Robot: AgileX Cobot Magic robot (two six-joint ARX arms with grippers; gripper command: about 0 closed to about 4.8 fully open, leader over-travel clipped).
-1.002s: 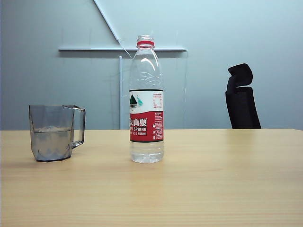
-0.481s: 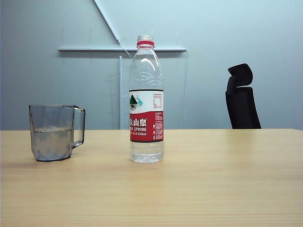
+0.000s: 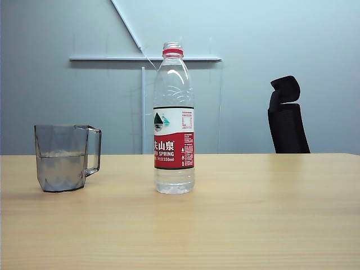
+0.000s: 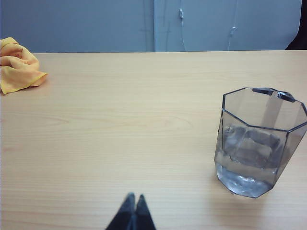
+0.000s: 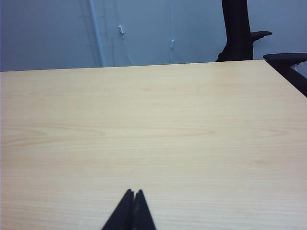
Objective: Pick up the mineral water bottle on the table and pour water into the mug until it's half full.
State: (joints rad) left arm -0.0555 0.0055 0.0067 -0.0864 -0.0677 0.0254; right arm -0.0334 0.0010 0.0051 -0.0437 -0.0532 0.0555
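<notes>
Now the right gripper (image 5: 133, 192) hangs low over bare table (image 5: 153, 124) in its wrist view, its 2 dark fingertips pressed together on nothing. The left gripper (image 4: 133, 197) is the same, tips pinched together and empty, with the mug (image 4: 259, 141) standing off to one side of it and an orange cloth (image 4: 18, 64) lying far away near the table's far edge. Neither arm shows in the exterior view.

Across the last second nothing in the exterior view has changed: the bottle (image 3: 174, 126) stands upright and capless near the middle of the table (image 3: 253, 219), apart from both grippers, and the mug (image 3: 64, 157) sits well to its left, handle turned toward the bottle. Water (image 3: 61, 169) in the mug reaches roughly half its height, while the bottle holds only a little at its base. By that look, the pour seems finished and both arms look parked.
</notes>
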